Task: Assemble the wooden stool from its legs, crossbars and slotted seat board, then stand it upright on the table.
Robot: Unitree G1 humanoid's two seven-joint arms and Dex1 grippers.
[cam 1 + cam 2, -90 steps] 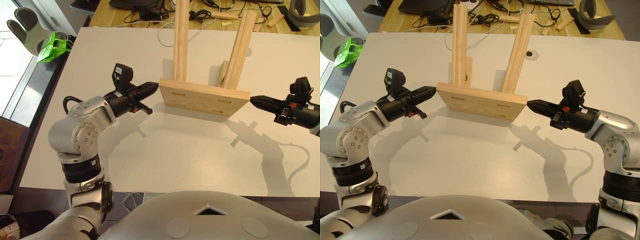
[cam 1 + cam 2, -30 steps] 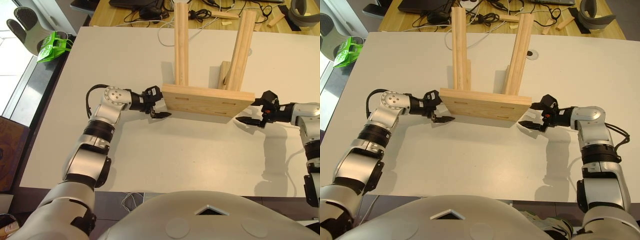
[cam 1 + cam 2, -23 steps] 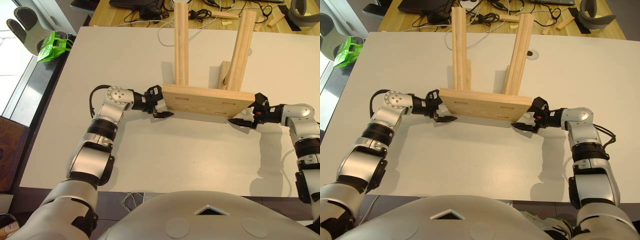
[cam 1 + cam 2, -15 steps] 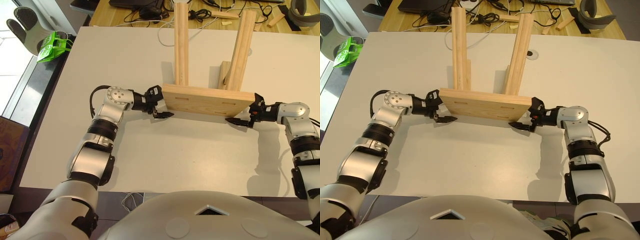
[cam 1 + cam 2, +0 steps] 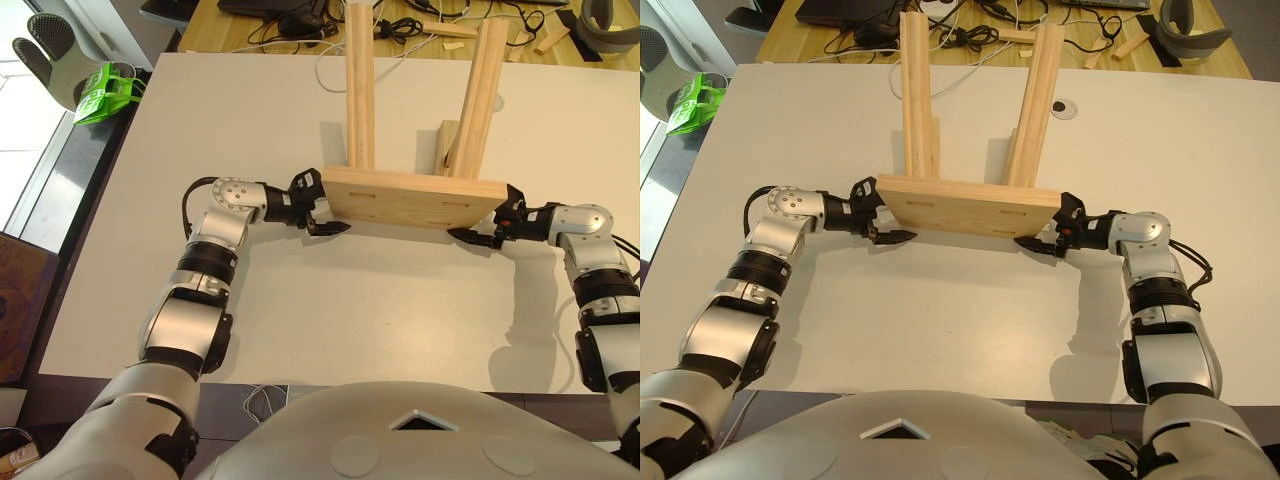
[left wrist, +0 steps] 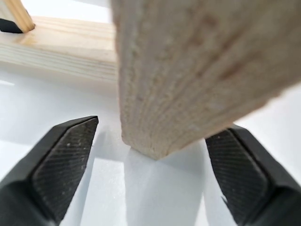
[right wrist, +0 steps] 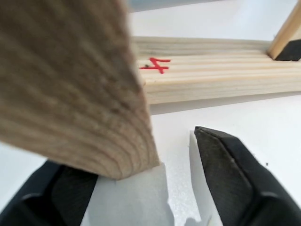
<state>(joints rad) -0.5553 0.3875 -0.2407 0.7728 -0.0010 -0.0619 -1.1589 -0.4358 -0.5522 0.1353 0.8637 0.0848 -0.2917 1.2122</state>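
The wooden stool lies on its side on the white table (image 5: 380,310). Its slotted seat board (image 5: 412,198) stands on edge facing me, and two legs (image 5: 360,90) (image 5: 478,95) point away. My left gripper (image 5: 322,205) is open at the board's left end, with the board's corner (image 6: 188,70) between its fingers (image 6: 61,169). At the right end my right gripper (image 5: 490,215) is open too, and that corner (image 7: 70,94) sits between its fingers (image 7: 225,169). A stool bar with a red mark (image 7: 211,70) lies beyond it.
A green bag (image 5: 108,92) sits off the table's left edge. Behind the table is a wooden desk with cables and loose wood pieces (image 5: 440,30) and a grey roll (image 5: 605,25). A cable hole (image 5: 1065,106) lies near the right leg.
Both arms came down at the board's two ends and opened. In the last second the right gripper slid closer around the right corner; the left barely moved.
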